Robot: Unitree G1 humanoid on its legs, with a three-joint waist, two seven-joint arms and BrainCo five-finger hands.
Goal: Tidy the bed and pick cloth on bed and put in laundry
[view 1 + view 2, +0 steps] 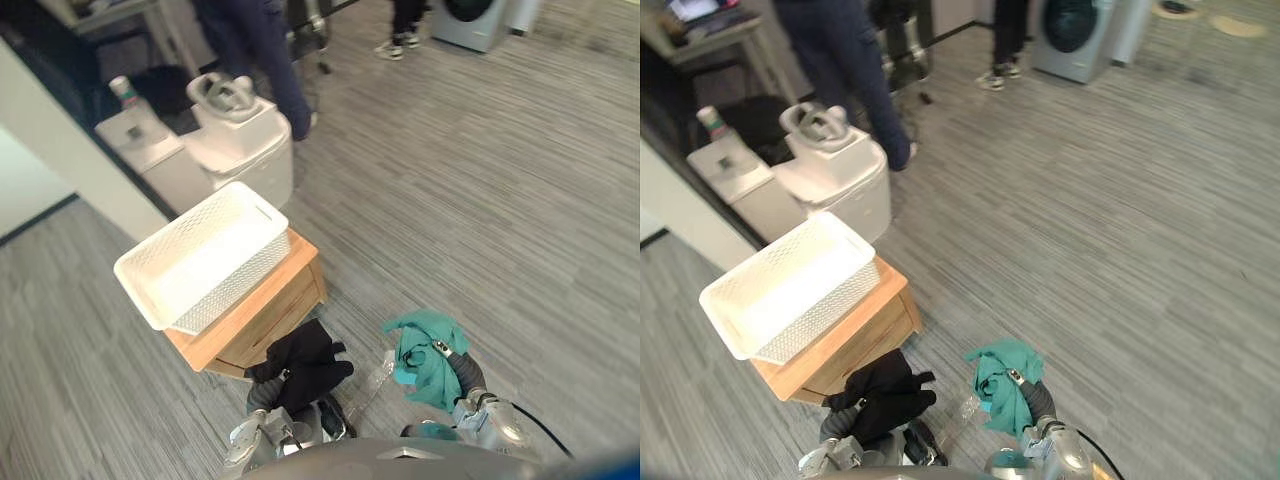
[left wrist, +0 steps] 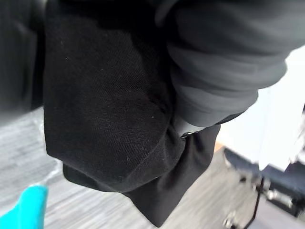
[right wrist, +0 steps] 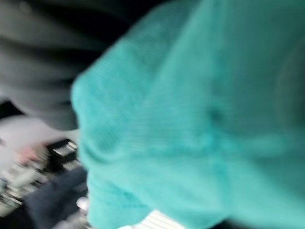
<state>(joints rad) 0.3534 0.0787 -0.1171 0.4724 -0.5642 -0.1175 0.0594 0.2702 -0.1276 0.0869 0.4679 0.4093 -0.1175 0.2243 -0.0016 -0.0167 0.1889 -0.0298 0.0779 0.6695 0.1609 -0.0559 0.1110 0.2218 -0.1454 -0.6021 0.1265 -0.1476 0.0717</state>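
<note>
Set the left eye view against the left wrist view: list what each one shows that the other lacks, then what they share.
Left eye view: a person's legs, a washing machine and two white bins. Left wrist view: the weave of the black cloth up close, bunched against the ribbed cover of the left robot hand. Both: the black cloth, a teal cloth and the grey striped floor.

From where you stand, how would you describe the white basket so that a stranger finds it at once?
On the grey striped carpet, a low wooden cabinet stands ahead of the robot. The basket sits on its top, overhanging it. It is white with mesh walls, unlike the solid white bins behind it.
</note>
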